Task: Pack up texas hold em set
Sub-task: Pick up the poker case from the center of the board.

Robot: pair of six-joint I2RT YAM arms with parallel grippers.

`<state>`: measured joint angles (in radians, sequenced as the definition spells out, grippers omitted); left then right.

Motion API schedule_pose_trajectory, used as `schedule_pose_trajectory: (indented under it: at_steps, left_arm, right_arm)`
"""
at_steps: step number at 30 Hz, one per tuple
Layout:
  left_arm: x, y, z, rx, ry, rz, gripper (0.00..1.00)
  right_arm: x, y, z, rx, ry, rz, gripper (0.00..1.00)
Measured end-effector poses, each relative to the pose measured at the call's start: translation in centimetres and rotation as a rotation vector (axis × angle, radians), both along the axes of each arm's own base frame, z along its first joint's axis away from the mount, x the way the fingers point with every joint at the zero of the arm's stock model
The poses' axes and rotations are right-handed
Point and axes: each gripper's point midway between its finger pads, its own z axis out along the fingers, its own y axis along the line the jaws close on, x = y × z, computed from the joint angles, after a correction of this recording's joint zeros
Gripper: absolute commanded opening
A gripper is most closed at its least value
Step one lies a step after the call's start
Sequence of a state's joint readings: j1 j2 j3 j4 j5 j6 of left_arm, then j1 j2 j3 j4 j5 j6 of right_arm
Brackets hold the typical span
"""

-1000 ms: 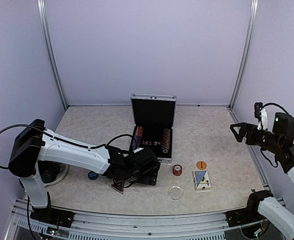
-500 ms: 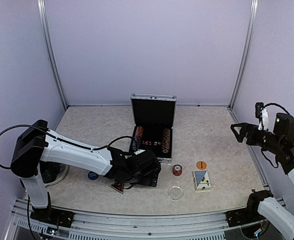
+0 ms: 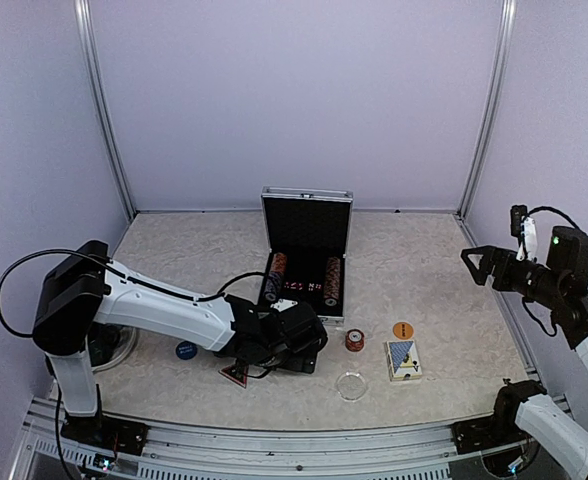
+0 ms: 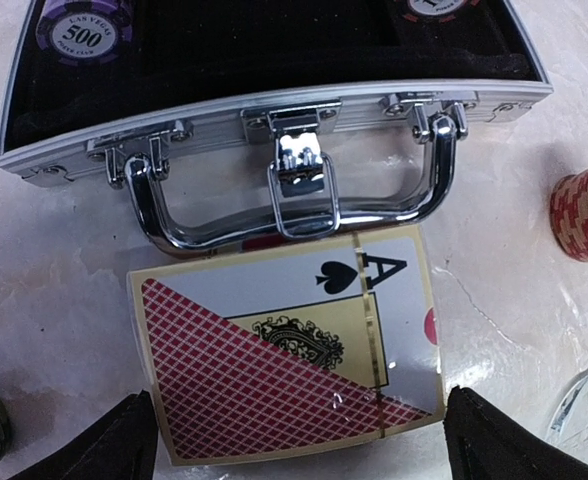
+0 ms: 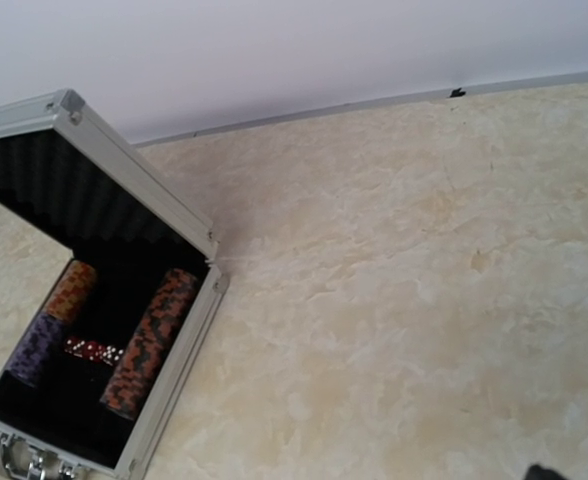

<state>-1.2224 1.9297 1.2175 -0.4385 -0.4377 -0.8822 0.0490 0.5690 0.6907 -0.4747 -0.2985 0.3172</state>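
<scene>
Texas hold em set (image 3: 306,282): part packed, part loose at mid-tabletop. Starting at the left hand (image 4: 296,425): spread wide, gripping nothing, low over a red-backed card deck (image 4: 284,365). Straddles that deck with a dark fingertip (image 4: 114,448) on either side; no contact to be made out. Lies flat in clear wrap, ace of spades showing, just beside the chrome handle (image 4: 439,165) of the silver case (image 4: 224,120); touching or not, cannot tell. Stands open beyond the handle, lid (image 3: 307,225) upright, black lining inside. Holds in the left channel a chip row (image 5: 54,315), orange at the far end and purple at the near, a "500" face toward the latch. In the right channel, a longer orange-and-dark chip row (image 5: 149,340); between the two, red dice (image 5: 92,350). Right of the case on the tabletop (image 3: 424,270): a short red chip stack (image 3: 354,340), then an orange button (image 3: 403,329) and, just nearer the arms, a blue-backed deck (image 3: 404,358). In front of the stack, a clear round piece (image 3: 351,386). Left of the hand, a dark triangle marker (image 3: 234,374) and a blue button (image 3: 185,350). Behind the left arm, a clear plate (image 3: 126,352) with something dark on it, mostly hidden. Well off to the right, raised above the tabletop: the right hand (image 3: 474,265), jaws spread, holding nothing.
</scene>
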Motion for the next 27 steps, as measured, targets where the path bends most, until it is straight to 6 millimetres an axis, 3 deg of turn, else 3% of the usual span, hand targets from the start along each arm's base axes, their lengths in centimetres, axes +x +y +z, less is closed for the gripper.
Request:
schedule_pose_trajectory:
  at_steps: [18, 27]
  left_arm:
    - [0.7, -0.2, -0.4, 0.016, 0.002, -0.01, 0.99]
    - [2.0, 0.4, 2.4, 0.062, -0.093, -0.067, 0.99]
  right_arm:
    - [0.2, 0.0, -0.3, -0.001, 0.012, 0.0, 0.99]
    - [0.3, 0.0, -0.4, -0.001, 0.017, 0.001, 0.99]
